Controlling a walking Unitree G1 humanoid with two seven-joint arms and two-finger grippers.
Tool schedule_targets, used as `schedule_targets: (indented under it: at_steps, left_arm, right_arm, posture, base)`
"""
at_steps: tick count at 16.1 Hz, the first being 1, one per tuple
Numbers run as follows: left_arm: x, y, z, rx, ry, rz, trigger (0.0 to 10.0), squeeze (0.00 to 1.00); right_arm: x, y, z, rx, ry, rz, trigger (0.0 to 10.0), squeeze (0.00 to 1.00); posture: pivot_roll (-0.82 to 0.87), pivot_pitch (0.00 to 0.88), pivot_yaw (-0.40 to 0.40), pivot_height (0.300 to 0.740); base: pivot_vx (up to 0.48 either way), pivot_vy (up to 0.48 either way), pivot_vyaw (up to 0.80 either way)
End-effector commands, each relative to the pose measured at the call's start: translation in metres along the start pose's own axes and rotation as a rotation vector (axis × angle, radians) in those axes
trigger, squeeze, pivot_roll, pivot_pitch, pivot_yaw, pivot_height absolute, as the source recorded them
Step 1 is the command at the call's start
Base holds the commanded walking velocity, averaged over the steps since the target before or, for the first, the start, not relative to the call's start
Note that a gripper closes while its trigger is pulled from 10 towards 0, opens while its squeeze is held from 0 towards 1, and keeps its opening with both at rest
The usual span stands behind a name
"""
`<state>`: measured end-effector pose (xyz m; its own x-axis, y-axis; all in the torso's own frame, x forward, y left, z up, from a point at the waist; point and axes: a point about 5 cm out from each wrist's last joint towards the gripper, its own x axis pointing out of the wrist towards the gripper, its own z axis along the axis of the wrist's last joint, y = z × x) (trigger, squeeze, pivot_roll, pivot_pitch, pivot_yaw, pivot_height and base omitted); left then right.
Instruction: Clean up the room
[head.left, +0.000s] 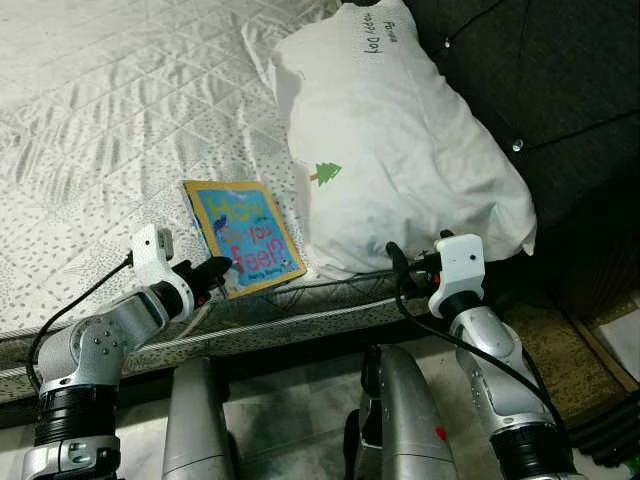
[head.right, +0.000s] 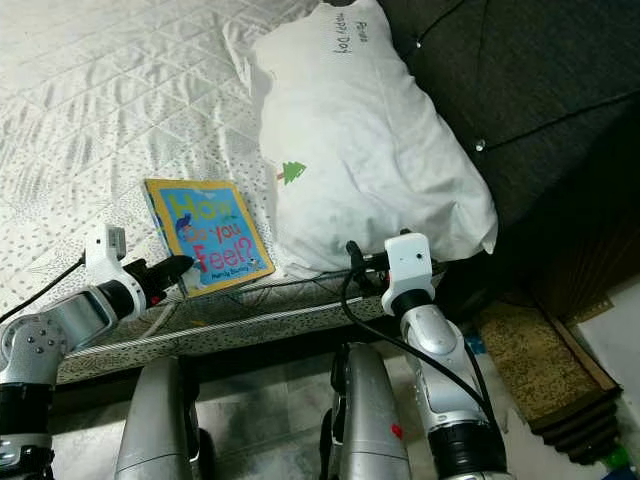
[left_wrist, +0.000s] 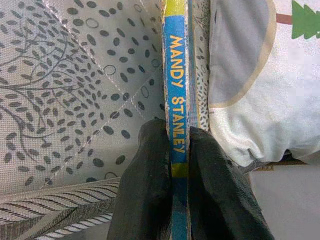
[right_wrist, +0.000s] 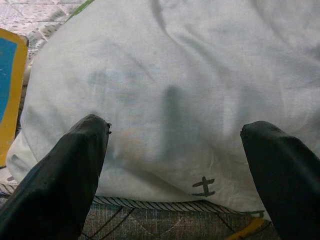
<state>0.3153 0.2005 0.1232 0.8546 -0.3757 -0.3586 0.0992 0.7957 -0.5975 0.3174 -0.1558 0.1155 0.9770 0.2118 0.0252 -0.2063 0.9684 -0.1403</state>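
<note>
Left gripper (left_wrist: 177, 200) is clamped on the picture book (head.left: 243, 236) at the bed's (head.left: 100, 120) front edge; right gripper (right_wrist: 175, 165) spread before the pillow (head.left: 400, 150). Judged early: book lifted at its spine side, pillow untouched

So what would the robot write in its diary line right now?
left gripper: shut on book edge | right gripper: open, facing pillow | both on bed

Left arm: bent at the elbow and reaching forward, left gripper (head.left: 218, 268) with its fingers (left_wrist: 145, 190) pressed together on a thin edge – one finger on each face. Right arm: raised beside it, wrist upright, right gripper (right_wrist: 175, 150) spread wide (fingers well apart, nothing between them)
</note>
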Motion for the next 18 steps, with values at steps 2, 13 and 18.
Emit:
schedule_targets:
  at_steps: [2, 13, 18]
  left_arm:
    - [0.004, 0.012, -0.020, 0.027, 0.110, 0.073, 10.0, 0.00]
    - [0.006, 0.072, 0.022, 0.424, 0.131, 0.329, 10.0, 1.00]
    - [-0.008, 0.089, 0.050, 0.658, -0.016, 0.551, 10.0, 1.00]
  right_arm:
    - [-0.002, -0.003, -0.001, -0.014, 0.002, -0.003, 10.0, 0.00]
    - [0.000, 0.000, 0.002, -0.029, -0.008, 0.016, 10.0, 0.00]
    - [0.001, 0.002, 0.002, -0.029, -0.011, 0.019, 10.0, 0.00]
  posture:
    - [0.06, 0.225, -0.083, 0.527]
    - [0.05, 0.218, -0.097, 0.527]
    - [0.06, 0.211, -0.095, 0.527]
  base:
    - [0.000, 0.000, 0.00]
    - [0.000, 0.000, 0.00]
    - [0.000, 0.000, 0.00]
